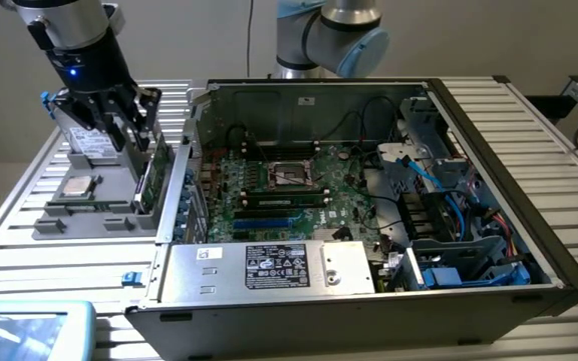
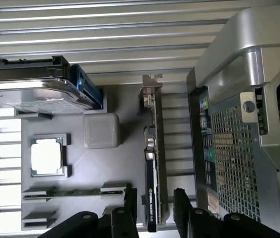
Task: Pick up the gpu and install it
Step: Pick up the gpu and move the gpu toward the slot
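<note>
Just above the upright green gpu card, the black gripper gapes; silver hard drive beside, slatted metal table beneath.

Case lies open on slatted table; tray just beside it on the exterior view's left; gpu on edge in tray slot nearest case; cpu flat mid-tray; hard drive upright at tray's far end; gripper above gpu, fingers spread apart.

Claw just above upright gpu
</note>
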Controlling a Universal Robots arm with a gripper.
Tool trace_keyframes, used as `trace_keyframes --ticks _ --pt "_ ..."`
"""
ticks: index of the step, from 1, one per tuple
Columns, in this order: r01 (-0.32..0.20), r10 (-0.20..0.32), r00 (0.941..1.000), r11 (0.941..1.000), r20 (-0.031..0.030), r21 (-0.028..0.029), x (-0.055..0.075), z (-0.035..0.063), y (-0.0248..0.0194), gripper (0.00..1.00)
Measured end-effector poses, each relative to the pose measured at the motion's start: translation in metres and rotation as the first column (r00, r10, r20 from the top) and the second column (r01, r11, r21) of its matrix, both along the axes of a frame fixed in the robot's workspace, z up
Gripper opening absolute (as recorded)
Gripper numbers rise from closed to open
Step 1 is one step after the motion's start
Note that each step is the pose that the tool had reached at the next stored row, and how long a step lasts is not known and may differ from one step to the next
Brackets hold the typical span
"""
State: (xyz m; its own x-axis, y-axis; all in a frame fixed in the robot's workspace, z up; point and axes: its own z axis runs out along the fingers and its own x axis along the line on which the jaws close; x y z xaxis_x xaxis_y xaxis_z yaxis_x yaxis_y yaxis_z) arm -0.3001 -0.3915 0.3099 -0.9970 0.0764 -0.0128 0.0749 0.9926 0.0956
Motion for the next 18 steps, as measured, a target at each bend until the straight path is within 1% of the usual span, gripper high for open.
trace_keyframes --ticks 4,7,11,14,16,18 --pt "0.0 0.0 1.0 1.0 0.0004 0.0005 0.001 -0.0075 0.0011 0.44" --pt "0.0 0.0 1.0 1.0 0.0015 0.0034 0.001 -0.0121 0.0012 0.44" --pt "0.0 0.0 1.0 1.0 0.0072 0.0098 0.001 -0.0162 0.0011 0.44" --pt "-0.001 0.0 0.9999 0.9999 0.0109 0.0172 0.0 -0.0202 0.0011 0.44" --pt "-0.001 0.001 0.9999 0.9998 0.0121 0.0201 0.0 -0.0235 0.0007 0.44" --pt "-0.001 0.001 0.9999 0.9998 0.0133 0.0215 0.0 -0.0269 0.0 0.44"
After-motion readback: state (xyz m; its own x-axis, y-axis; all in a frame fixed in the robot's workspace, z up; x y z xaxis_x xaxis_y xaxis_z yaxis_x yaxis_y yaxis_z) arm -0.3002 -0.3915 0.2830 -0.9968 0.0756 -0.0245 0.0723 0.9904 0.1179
